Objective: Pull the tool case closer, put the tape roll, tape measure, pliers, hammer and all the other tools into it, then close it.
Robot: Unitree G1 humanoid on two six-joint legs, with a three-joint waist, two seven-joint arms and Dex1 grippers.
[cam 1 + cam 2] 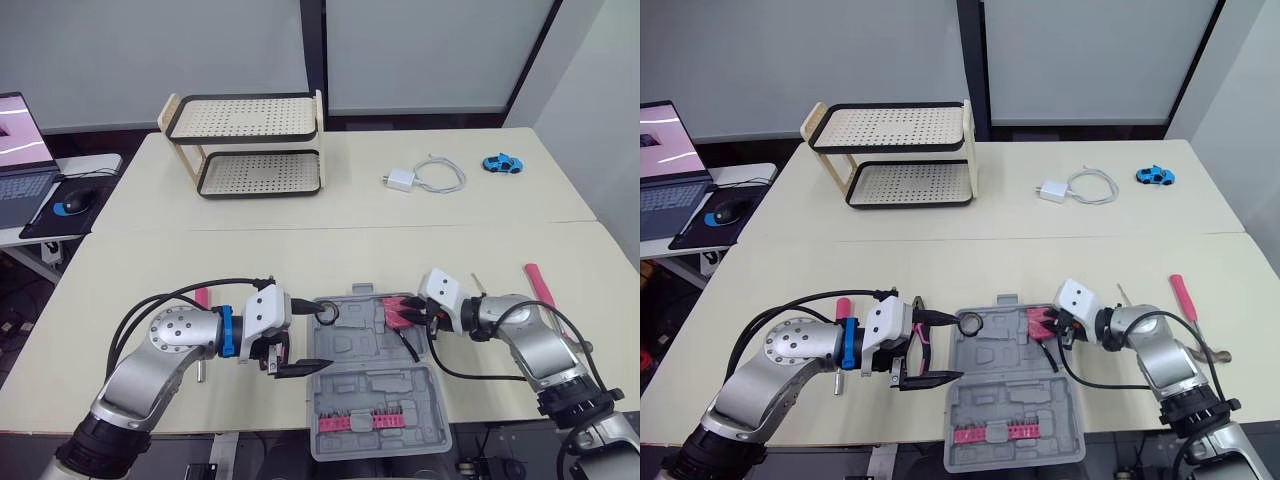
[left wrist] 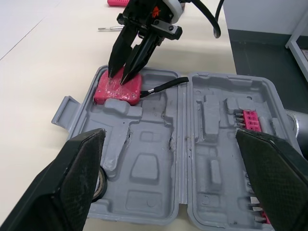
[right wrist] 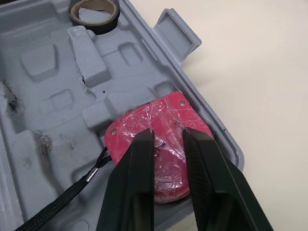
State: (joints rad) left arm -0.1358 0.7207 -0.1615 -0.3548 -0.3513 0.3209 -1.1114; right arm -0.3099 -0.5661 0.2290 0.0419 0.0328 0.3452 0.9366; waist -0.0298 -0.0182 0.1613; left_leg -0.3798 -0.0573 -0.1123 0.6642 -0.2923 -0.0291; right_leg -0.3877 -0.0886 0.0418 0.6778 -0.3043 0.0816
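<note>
Open grey tool case (image 1: 370,385) lying near the table's front edge. Pink tape measure (image 3: 154,118) seated in a far corner recess on the robot's right, its black strap (image 2: 166,86) trailing across the tray. Right gripper (image 3: 166,131), fingers narrowly parted, tips resting on the tape measure's top face. Left gripper (image 2: 169,134), fingers spread wide, above the case's left side. Tape roll (image 3: 94,21) in the far left corner recess

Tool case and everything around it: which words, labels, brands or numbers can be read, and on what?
No text can be read anywhere in these views.
On the tape measure: shiny wrap, no legible label.
On the tool case: bare grey plastic, no marking seen.
On the laptop screen: too small to read.
</note>
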